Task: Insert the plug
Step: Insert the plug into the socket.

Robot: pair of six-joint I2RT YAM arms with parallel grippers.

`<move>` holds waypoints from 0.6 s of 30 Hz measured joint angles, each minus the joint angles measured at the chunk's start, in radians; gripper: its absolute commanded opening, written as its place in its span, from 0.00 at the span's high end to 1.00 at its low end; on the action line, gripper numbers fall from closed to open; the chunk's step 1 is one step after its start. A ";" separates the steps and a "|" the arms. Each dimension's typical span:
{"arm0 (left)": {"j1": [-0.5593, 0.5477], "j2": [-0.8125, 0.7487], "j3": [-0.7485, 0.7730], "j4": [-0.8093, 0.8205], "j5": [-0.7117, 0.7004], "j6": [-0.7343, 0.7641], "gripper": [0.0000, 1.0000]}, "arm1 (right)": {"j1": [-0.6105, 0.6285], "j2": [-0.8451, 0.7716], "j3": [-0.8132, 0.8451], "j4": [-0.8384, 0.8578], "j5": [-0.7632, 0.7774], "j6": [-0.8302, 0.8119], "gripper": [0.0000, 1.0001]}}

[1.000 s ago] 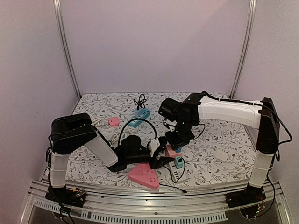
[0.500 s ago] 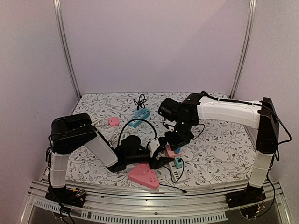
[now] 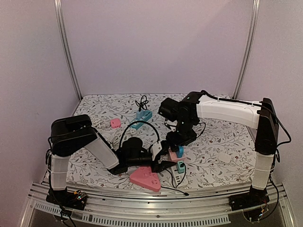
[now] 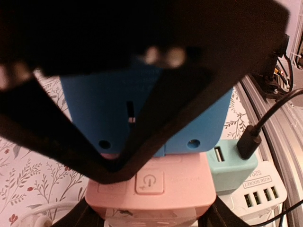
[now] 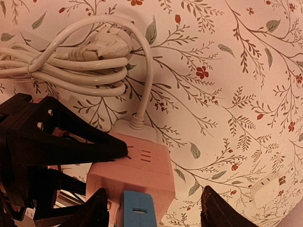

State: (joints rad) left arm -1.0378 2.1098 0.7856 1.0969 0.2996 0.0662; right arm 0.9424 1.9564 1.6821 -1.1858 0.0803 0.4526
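White USB strip (image 4: 259, 190) reads "SOCKET". Left pincer (image 4: 149, 213) clamps the pink socket cube (image 4: 189, 184); right pincer (image 5: 154, 210), pointing downward, stands parted around the blue plug (image 5: 137, 212).

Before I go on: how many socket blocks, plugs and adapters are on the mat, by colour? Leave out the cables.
Pink: 3 (triangular strip, small cube, cube socket)
Blue: 3 (back strip, back adapter, plug)
Teal: 1 (USB charger)
White: 2 (USB strip, small adapter)
Total: 9
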 measured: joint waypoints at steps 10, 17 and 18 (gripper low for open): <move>-0.012 -0.017 0.000 0.006 0.032 0.063 1.00 | -0.003 -0.021 0.046 -0.015 -0.012 -0.058 0.29; -0.014 -0.017 0.000 -0.014 0.024 0.048 1.00 | 0.000 -0.133 0.029 -0.019 -0.058 -0.017 0.35; -0.014 -0.017 0.000 -0.016 0.022 0.045 1.00 | 0.000 -0.143 0.021 -0.019 -0.066 -0.013 0.39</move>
State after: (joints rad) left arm -1.0519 2.0930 0.7860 1.0805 0.3218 0.1108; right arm 0.9424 1.8137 1.7031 -1.2045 0.0147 0.4400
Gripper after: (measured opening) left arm 0.606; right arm 0.687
